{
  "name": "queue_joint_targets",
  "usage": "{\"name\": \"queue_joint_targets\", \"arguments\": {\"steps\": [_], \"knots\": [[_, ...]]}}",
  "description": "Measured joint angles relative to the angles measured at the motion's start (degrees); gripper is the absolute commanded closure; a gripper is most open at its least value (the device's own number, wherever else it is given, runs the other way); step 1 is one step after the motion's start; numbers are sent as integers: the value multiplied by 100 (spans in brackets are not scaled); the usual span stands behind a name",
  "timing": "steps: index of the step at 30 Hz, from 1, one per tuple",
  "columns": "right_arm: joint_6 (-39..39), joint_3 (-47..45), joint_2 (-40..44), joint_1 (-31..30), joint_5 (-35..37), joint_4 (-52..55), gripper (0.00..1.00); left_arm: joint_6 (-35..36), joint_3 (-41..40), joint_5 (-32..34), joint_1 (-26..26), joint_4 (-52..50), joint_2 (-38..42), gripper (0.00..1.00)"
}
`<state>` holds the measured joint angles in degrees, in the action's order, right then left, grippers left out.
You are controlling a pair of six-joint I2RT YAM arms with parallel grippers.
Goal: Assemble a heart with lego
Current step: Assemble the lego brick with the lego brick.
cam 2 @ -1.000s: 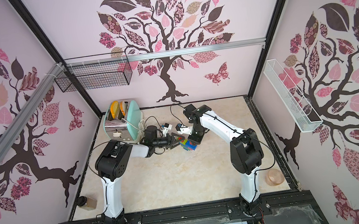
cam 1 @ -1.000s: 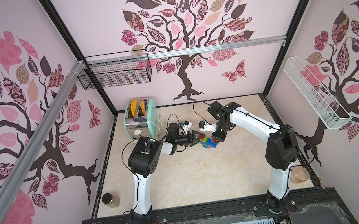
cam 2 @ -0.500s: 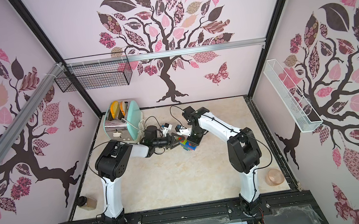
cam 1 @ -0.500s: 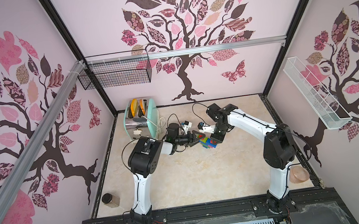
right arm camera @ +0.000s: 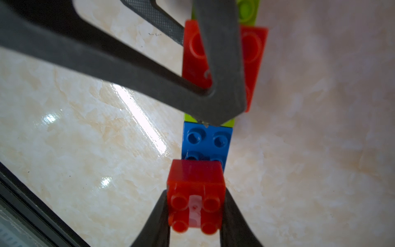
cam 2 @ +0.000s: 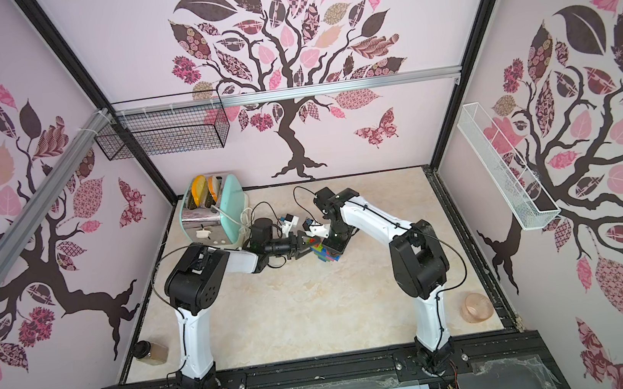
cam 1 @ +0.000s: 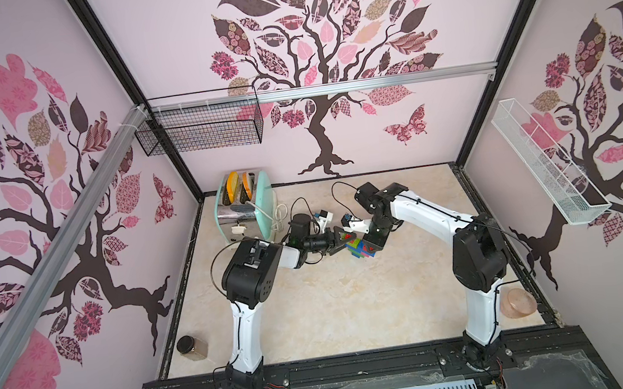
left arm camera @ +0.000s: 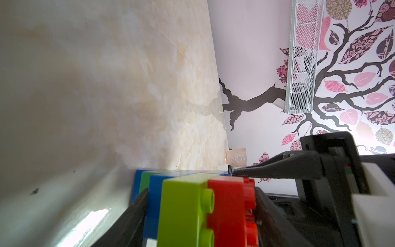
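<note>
Right wrist view: both grips closed.
Right fingers [right arm camera: 156,224] pinch a red brick [right arm camera: 196,184] (studs facing camera); left fingers [left arm camera: 128,220] clamp the heart [left arm camera: 183,205].

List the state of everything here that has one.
left gripper, shut on heart
right gripper, shut on red brick
heart, unfinished, gripped across its stacked bricks
red brick, held over the heart; seating unclear
toaster, two slices standing in its slots
jar, upright, lid on
</note>
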<state>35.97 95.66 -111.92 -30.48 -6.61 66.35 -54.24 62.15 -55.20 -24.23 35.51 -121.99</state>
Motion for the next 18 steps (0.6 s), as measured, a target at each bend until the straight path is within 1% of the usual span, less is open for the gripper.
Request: {"name": "queue_joint_targets", "arguments": {"steps": [12,18], "knots": [[-144,76,-81,-15,203,-68,78,-48,0,9,2,-4,0,34],[-210,105,-107,-13,151,-127,78,-42,0,9,2,-4,2,34]]}}
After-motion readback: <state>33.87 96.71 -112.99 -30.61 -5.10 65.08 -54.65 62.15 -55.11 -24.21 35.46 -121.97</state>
